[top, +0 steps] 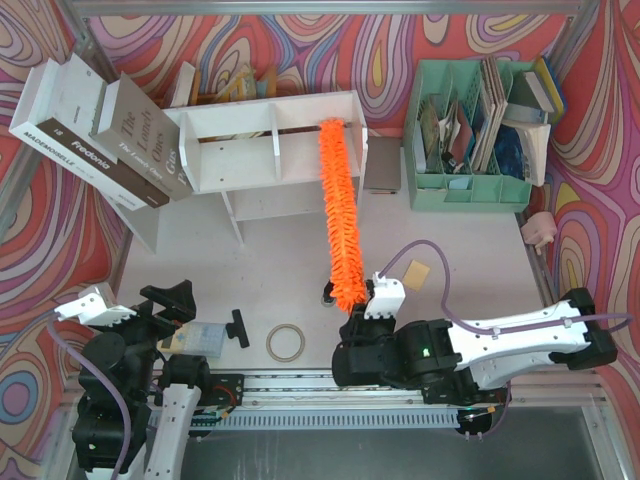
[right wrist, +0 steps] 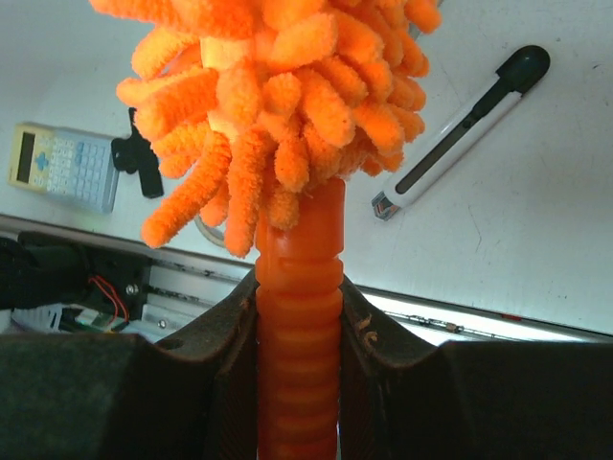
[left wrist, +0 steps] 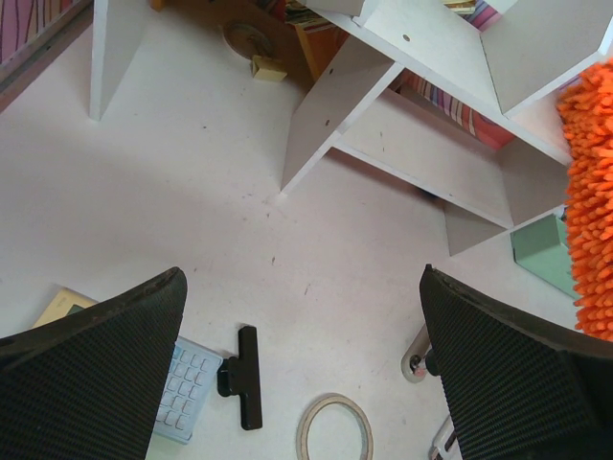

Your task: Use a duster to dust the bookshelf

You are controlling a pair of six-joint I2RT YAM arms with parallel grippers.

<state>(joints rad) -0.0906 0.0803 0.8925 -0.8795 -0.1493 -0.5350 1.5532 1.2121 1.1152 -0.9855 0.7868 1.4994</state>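
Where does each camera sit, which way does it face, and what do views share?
Top: above and behind, looking down on table, bookshelf, duster; both arms at bottom.
Left wrist: over the table, facing the bookshelf; left jaws open.
Right wrist: looks along the duster; right jaws shut on its handle.
Shared: all show the duster.

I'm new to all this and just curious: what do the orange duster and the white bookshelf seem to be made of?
On the duster, the head looks like soft microfibre: thick, fuzzy, matte orange strands. Its handle looks like plastic: smooth, ribbed, shiny. The bookshelf seems to be white-painted wood or board, going by flat matte panels with square edges; which one I cannot tell.
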